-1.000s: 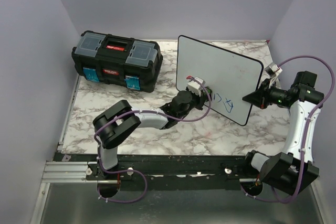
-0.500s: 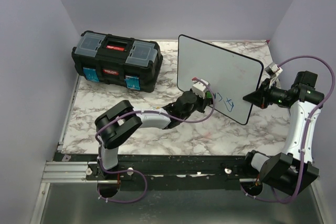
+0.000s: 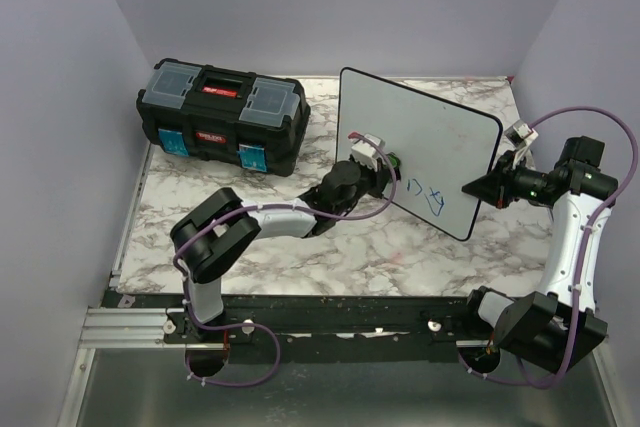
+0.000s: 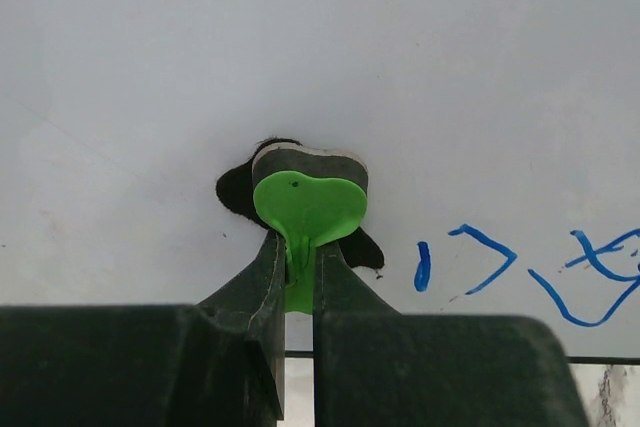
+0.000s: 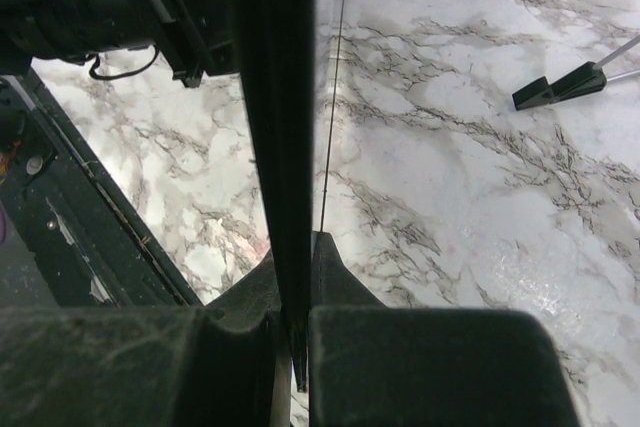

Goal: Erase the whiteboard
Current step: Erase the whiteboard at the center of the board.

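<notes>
The whiteboard [image 3: 430, 132] stands tilted up on the marble table, white with a thin black rim. Blue marker strokes [image 3: 427, 195] remain near its lower edge, also seen as blue marker strokes [image 4: 480, 259] in the left wrist view. My left gripper [image 3: 383, 167] is shut on the green tab of a small eraser [image 4: 308, 202], whose dark felt pad presses flat against the whiteboard [image 4: 300, 47], just left of the strokes. My right gripper [image 3: 487, 185] is shut on the board's right rim, which runs as a dark edge [image 5: 270, 77] between its fingers [image 5: 345, 272].
A black toolbox [image 3: 222, 115] with grey lid trays and blue latches sits at the back left. Two black board feet [image 5: 560, 87] rest on the marble behind the board. The left arm [image 5: 100, 17] lies low across the table toward the board. Purple walls enclose the table.
The left gripper with the eraser slid slightly right along the board, then up and left. The right gripper and the board stayed still.
</notes>
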### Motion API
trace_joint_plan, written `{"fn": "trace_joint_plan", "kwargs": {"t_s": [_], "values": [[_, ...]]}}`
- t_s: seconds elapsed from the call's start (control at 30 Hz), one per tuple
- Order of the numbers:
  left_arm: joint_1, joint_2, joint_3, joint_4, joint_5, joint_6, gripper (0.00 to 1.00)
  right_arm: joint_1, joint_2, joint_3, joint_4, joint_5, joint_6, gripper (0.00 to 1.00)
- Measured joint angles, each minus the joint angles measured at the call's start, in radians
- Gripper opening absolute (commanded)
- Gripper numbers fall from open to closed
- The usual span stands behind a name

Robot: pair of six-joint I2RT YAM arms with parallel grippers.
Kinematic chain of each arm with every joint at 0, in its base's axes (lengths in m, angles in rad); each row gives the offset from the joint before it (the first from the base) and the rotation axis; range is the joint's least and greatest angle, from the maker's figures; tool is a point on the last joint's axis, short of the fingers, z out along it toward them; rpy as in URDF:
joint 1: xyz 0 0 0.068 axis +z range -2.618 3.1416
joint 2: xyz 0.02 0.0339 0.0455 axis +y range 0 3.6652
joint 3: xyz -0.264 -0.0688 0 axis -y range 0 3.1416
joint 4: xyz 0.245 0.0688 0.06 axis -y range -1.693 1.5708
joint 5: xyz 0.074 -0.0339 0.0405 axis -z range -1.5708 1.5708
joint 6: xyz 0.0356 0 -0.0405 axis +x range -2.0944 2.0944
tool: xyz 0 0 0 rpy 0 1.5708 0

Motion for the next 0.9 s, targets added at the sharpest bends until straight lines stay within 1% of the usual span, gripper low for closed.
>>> {"fn": "trace_joint_plan", "kwargs": {"t_s": [0.1, 0.23, 0.4, 0.67, 0.9], "values": [[-0.019, 0.011, -0.015, 0.029, -0.006, -0.009, 0.0, 0.0, 0.0, 0.0, 0.0, 0.0, 0.0, 0.01], [-0.08, 0.031, -0.017, 0.041, -0.014, -0.01, 0.0, -0.003, 0.0, 0.0, 0.002, 0.001, -0.002, 0.01], [-0.142, 0.036, 0.001, 0.011, -0.015, 0.013, 0.0, -0.002, -0.006, 0.0, 0.004, 0.002, -0.003, 0.01], [-0.113, 0.019, 0.028, -0.06, 0.014, 0.045, 0.0, -0.001, -0.008, 0.0, 0.005, 0.002, -0.009, 0.01], [-0.067, 0.01, 0.025, -0.057, 0.043, 0.018, 0.0, 0.0, -0.008, 0.0, 0.005, 0.002, -0.009, 0.01]]}}
